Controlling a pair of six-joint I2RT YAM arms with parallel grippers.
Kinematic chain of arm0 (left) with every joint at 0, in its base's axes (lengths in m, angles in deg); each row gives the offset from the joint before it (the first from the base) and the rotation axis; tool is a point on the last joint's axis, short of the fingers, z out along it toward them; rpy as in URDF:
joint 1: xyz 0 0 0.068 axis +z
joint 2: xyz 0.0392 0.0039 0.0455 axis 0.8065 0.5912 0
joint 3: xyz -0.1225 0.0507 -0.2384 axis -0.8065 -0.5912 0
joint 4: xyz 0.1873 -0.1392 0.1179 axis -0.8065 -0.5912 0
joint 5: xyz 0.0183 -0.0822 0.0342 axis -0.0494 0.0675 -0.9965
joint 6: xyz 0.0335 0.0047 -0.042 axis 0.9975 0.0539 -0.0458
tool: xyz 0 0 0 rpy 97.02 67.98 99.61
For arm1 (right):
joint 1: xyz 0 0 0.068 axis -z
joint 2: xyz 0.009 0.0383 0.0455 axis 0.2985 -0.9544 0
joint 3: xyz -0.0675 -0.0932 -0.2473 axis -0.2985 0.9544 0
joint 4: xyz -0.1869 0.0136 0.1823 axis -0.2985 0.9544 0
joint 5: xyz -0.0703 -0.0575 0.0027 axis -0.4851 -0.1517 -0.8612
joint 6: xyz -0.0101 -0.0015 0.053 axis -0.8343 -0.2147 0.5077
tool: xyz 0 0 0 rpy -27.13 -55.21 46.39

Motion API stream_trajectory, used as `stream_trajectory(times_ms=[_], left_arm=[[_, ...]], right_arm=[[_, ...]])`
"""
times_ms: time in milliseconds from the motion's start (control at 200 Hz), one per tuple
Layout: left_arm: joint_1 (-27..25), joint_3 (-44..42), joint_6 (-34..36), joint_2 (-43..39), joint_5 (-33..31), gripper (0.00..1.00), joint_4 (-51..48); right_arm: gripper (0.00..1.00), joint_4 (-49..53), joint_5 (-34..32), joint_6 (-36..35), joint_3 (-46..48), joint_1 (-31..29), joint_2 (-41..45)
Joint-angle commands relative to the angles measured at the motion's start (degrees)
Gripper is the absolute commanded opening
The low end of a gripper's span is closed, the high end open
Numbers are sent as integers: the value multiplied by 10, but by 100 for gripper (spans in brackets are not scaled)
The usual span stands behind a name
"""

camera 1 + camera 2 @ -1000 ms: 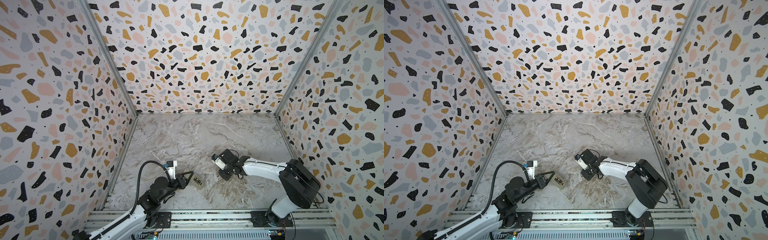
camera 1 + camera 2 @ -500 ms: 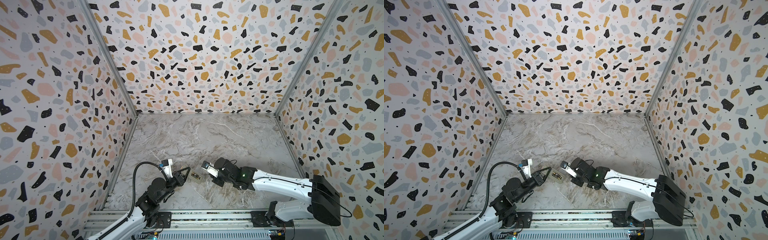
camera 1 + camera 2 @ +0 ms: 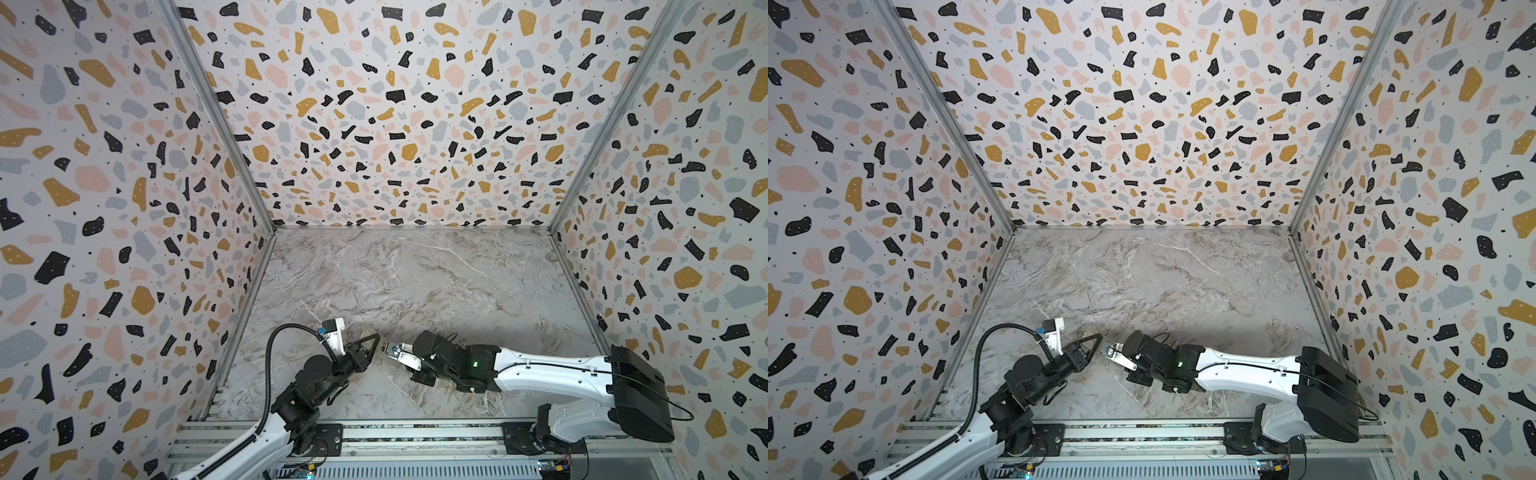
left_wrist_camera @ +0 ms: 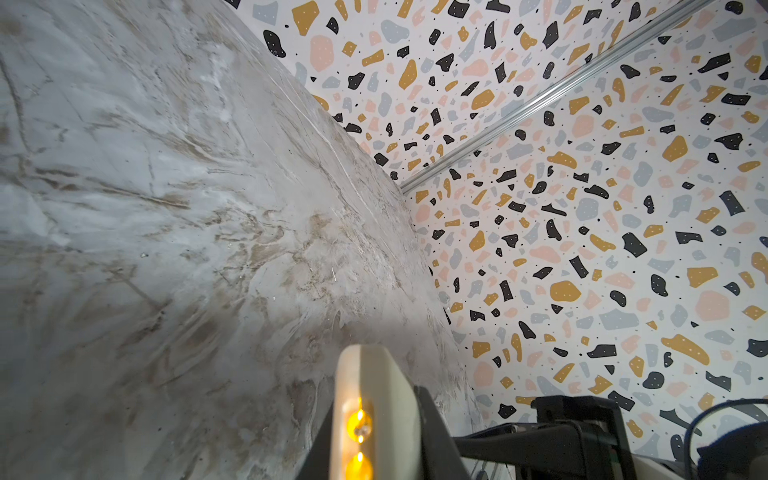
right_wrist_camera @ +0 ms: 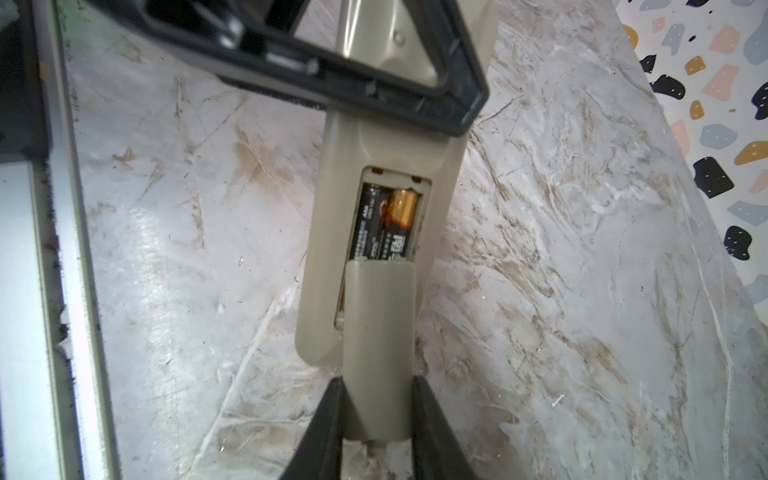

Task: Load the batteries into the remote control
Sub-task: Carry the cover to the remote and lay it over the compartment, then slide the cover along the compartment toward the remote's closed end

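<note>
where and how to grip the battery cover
Grip the cover by its two long edges at the end away from the batteries, coming in along the remote's length, as the right claw does. It is a narrow flat strip, and its other end lies over them.

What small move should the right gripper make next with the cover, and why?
Probably push the cover further along the remote until it shuts the compartment. Both batteries already lie inside, the cover in the right gripper overlaps only one end of the opening, and the left gripper holds the remote.
</note>
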Motion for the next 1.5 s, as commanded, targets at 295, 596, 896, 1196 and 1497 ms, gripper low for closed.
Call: stream_trajectory(times_ms=[295, 596, 896, 1196, 1497], left_arm=[[4, -25, 10, -3, 2, 0, 27], [3, -26, 11, -3, 4, 0, 25], [4, -26, 14, -8, 2, 0, 19], [4, -24, 16, -12, -4, 0, 15], [3, -27, 15, -21, -12, 0, 7]], right_arm=[[4, -13, 17, -3, -45, -6, -9], [4, -6, 43, 11, -70, 1, -41], [4, 2, 51, 37, -65, 19, -31], [4, 1, 80, 56, -52, 26, -24], [4, 12, 91, 58, -59, 25, -38]])
